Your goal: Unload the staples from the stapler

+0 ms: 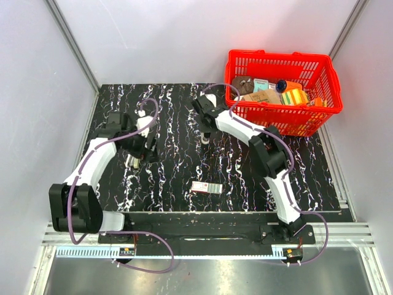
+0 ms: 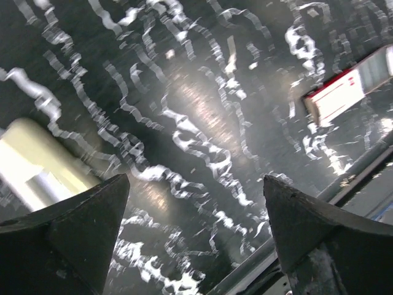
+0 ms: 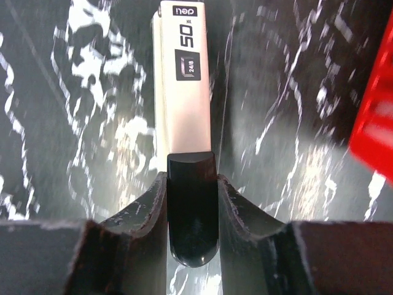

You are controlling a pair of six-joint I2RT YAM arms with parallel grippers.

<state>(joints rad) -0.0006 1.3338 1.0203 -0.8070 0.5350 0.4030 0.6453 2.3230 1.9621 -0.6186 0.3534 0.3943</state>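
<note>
The slim silver-and-black metal stapler (image 3: 184,92) is clamped by its black rear end in the right gripper (image 3: 191,184), whose jaws are narrow and closed on it. Its printed silver body points away from the wrist toward the black, white-veined bench (image 1: 172,117). From above, it sits just off the bench's middle toward 12 o'clock, with the red plastic mesh basket (image 1: 282,54) at its 2 o'clock and a small red-and-white box (image 1: 206,187) at its 6 o'clock.

The left gripper (image 2: 193,184) hovers at the stapler's 9 o'clock, jaws wide and empty — a pale blurred object (image 2: 31,166) lies beside one finger, and I cannot tell what it is.

The step in hand looks like steadying the stapler so the other arm can open it. The right grip should be firm on the black end only, leaving the magazine free. The left jaws should come in square to the body — a skewed pinch would likely twist it loose.
</note>
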